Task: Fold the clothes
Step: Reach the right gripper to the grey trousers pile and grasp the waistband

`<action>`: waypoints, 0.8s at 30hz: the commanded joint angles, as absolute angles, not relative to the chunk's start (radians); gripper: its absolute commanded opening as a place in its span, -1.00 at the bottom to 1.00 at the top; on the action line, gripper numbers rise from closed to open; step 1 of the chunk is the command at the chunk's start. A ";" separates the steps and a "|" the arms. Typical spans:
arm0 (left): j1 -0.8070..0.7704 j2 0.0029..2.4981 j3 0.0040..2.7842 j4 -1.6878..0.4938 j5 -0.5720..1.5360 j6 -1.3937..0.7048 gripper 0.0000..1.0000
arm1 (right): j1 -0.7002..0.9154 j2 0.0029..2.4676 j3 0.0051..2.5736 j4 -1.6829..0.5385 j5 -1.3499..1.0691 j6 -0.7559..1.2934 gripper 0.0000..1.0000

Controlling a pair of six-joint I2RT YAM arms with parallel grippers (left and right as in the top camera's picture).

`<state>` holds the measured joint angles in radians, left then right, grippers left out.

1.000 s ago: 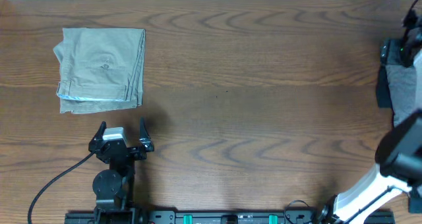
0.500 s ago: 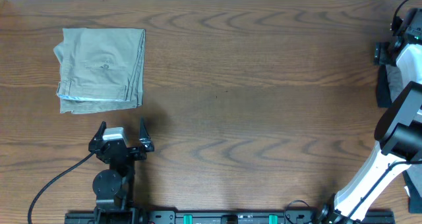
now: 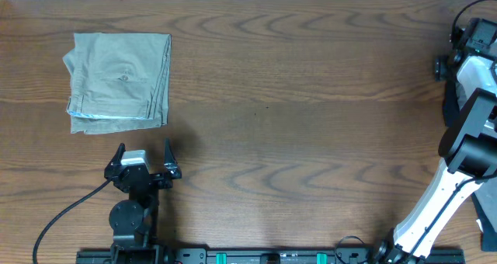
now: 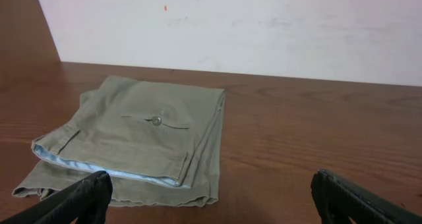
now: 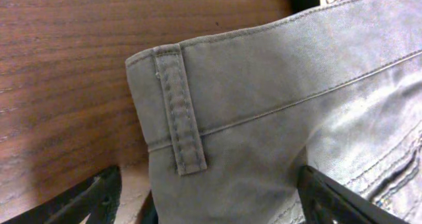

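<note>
The clothes point(image 5: 264, 105), a mid-grey garment, fill the right wrist view with a stitched waistband and a belt loop point(image 5: 179, 112). They lie at the table's right edge. My right gripper point(image 5: 208, 181) is open, its two black fingers astride the waistband edge with cloth between them. In the overhead view the right arm point(image 3: 470, 132) reaches to the far right corner and covers most of the clothes. My left gripper point(image 3: 144, 149) rests near the front left, open and empty, just short of the folded khaki trousers point(image 3: 120, 81).
The khaki trousers point(image 4: 138, 138) lie folded at the back left, pale lining showing along one edge, ahead of the left gripper point(image 4: 211, 184). A black item point(image 3: 449, 109) lies beside the grey clothes at the right edge. A white wall backs the wooden table point(image 3: 295, 101).
The right arm has swung toward the far right corner, bringing its wrist over the grey clothes, and its jaws have narrowed a little. The left arm and the khaki trousers have not moved.
</note>
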<state>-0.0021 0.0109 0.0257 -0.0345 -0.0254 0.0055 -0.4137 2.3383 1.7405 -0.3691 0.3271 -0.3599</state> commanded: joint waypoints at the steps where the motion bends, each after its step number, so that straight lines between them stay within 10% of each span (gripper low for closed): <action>1: -0.006 0.004 0.004 -0.070 -0.030 0.022 0.96 | -0.407 2.380 1.753 -0.366 0.335 -0.348 0.43; 12: -0.006 0.004 0.004 -0.070 -0.030 0.022 0.96 | -0.399 2.376 1.770 -0.328 0.447 -0.310 -0.98; 24: -0.006 0.004 0.004 -0.070 -0.030 0.022 0.96 | -0.284 2.210 1.864 -0.413 0.501 -0.346 -0.87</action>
